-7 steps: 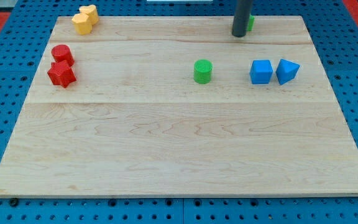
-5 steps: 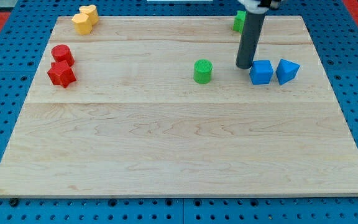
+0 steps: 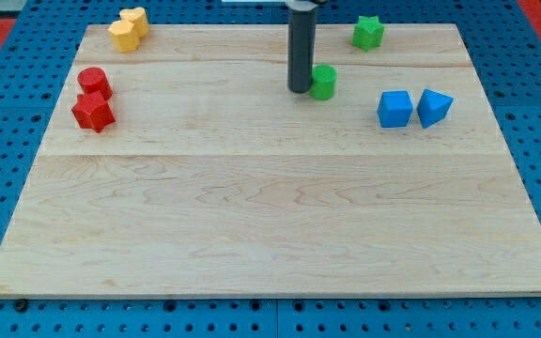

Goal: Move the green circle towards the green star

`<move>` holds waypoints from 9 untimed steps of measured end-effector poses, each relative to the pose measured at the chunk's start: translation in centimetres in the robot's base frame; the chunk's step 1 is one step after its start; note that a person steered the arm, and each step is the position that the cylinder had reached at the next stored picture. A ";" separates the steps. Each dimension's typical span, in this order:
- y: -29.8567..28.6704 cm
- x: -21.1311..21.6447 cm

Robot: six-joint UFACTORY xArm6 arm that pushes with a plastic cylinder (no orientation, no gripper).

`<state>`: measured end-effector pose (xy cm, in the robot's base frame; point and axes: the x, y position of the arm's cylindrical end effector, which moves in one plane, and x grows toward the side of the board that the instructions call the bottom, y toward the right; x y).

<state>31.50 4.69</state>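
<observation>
The green circle point(image 3: 324, 82) is a short green cylinder on the wooden board, above the middle. My tip point(image 3: 299, 89) rests right against its left side. The green star point(image 3: 367, 33) sits near the board's top edge, up and to the right of the circle, with a gap between them. The dark rod rises from the tip to the view's top.
A blue cube point(image 3: 394, 108) and a blue triangular block point(image 3: 434, 107) sit to the right of the circle. A red cylinder point(image 3: 93, 83) and a red block point(image 3: 92, 112) are at the left. Two yellow blocks point(image 3: 128, 29) are at the top left.
My tip went from the top right down beside the blue cube, then across to the circle's left. The green circle has moved up and right, closer to the star.
</observation>
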 end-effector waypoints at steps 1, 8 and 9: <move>1.6 0.7; 9.5 -4.2; 9.2 -4.4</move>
